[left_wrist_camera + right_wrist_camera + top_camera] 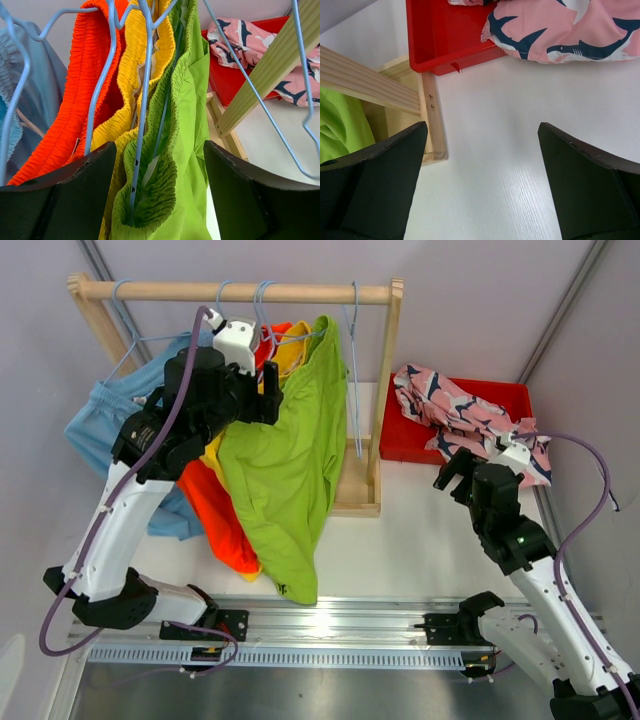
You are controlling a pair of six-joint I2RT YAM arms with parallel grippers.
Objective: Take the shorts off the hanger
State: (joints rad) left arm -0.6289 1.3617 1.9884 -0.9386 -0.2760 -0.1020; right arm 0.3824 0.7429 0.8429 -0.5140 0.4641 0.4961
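Bright, even overhead light w/ soft shadows, no glare; wrist views' near fingers slightly blurred.

The left arm reached up and forward, jaws parted. The right arm bent low, wrist tipped downward, jaws spread wide, gripping nothing.

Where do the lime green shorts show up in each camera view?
Top external: lime green shorts hang mid-frame from the rack.
Left wrist: centre, waistband bunched on a hanger.
Right wrist: a sliver at the left edge, behind the rack.
Shared landmark: the red bin, in all three.
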